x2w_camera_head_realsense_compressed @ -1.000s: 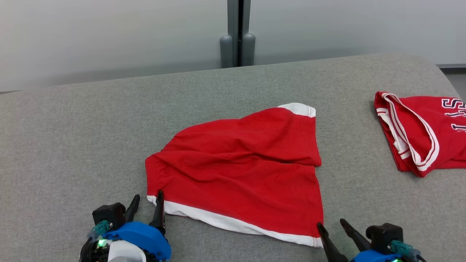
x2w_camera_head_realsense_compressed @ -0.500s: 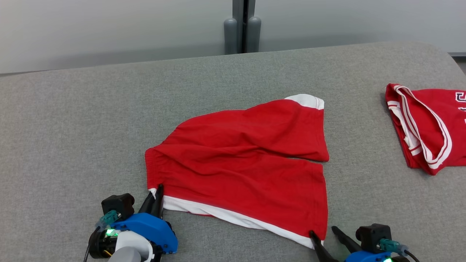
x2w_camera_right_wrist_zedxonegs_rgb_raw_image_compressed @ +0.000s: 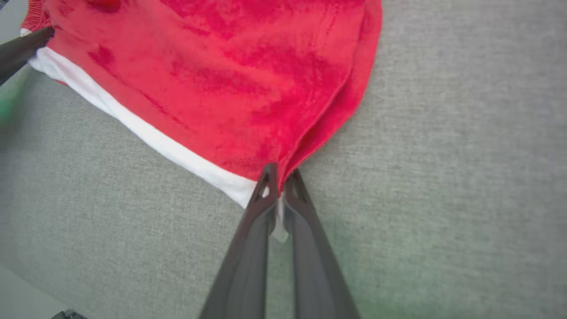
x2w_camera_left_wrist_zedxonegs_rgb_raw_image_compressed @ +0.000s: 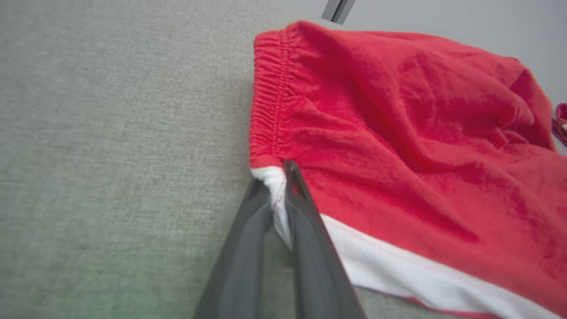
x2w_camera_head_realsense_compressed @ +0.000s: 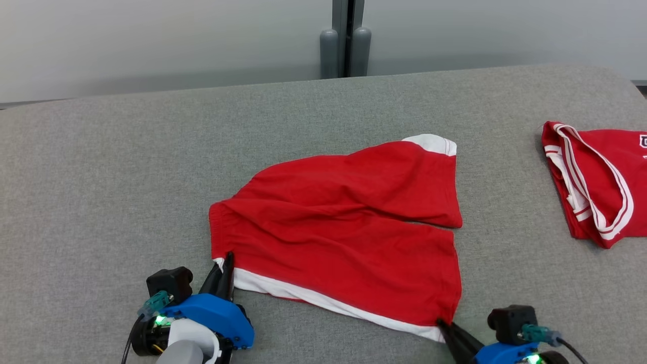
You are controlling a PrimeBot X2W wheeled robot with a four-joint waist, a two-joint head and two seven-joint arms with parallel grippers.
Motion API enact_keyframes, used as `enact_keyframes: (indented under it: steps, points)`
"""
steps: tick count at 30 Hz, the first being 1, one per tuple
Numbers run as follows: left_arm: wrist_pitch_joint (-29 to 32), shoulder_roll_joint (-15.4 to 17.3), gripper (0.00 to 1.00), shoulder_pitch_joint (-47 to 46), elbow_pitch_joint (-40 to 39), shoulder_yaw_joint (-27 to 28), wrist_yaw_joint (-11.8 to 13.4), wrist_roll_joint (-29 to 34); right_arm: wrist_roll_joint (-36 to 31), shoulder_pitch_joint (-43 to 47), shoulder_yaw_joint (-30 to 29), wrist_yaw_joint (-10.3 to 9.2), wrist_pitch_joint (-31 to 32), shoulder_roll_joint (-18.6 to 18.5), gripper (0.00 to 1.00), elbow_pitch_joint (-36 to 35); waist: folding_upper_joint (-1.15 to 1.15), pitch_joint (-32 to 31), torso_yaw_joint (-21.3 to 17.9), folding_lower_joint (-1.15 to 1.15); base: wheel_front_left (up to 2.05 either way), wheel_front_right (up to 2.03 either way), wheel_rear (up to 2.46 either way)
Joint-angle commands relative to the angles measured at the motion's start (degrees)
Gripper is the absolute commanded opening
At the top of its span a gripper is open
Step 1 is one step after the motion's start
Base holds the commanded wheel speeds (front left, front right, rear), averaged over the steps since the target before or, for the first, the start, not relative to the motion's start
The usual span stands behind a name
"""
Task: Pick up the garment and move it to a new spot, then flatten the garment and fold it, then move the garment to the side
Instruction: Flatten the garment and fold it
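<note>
Where the left gripper [x2w_camera_head_realsense_compressed: 226,267] meets the cloth, its two dark fingers [x2w_camera_left_wrist_zedxonegs_rgb_raw_image_compressed: 305,230] are set narrow. The white-trimmed corner of the red shorts [x2w_camera_head_realsense_compressed: 343,237] is pinched between them, just below the gathered waistband [x2w_camera_left_wrist_zedxonegs_rgb_raw_image_compressed: 268,102]. The right gripper [x2w_camera_right_wrist_zedxonegs_rgb_raw_image_compressed: 278,176] is likewise closed to a slit, and the other near corner of the shorts is clamped at its tips, where the white band [x2w_camera_right_wrist_zedxonegs_rgb_raw_image_compressed: 177,155] ends at the leg hem. From both grippers the shorts are spread away forward over the grey padded surface [x2w_camera_head_realsense_compressed: 101,177]. They lie between the two grippers and beyond their fingertips, creased but mostly flat. Well off to the right gripper's outer side and ahead of it, a second red garment with white stripes [x2w_camera_head_realsense_compressed: 591,182] is seen, apart from the shorts.
</note>
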Motion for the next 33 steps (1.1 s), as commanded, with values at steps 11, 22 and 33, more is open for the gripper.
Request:
enact_keyframes:
  steps: [11,22,33]
  points:
    - [-0.9,-0.9,0.0,3.8,-15.4,2.7,-1.8,-12.2,3.7,-0.7,-7.9,0.01,-0.4,0.0,0.0,-15.7,0.0,-3.4,-0.9,0.0,0.0,0.0,0.0]
    - [12.2,-0.5,0.0,4.6,-43.3,4.7,1.2,-27.5,9.8,-8.1,-10.7,0.01,7.6,0.0,0.0,-27.6,0.0,-1.2,-1.1,0.0,0.0,0.0,0.0]
    - [23.7,4.8,0.0,-20.4,-41.4,10.4,8.3,-31.1,20.6,-43.4,-10.6,0.01,11.1,-1.8,0.0,-8.8,0.0,9.6,-3.0,0.0,0.0,0.0,0.0]
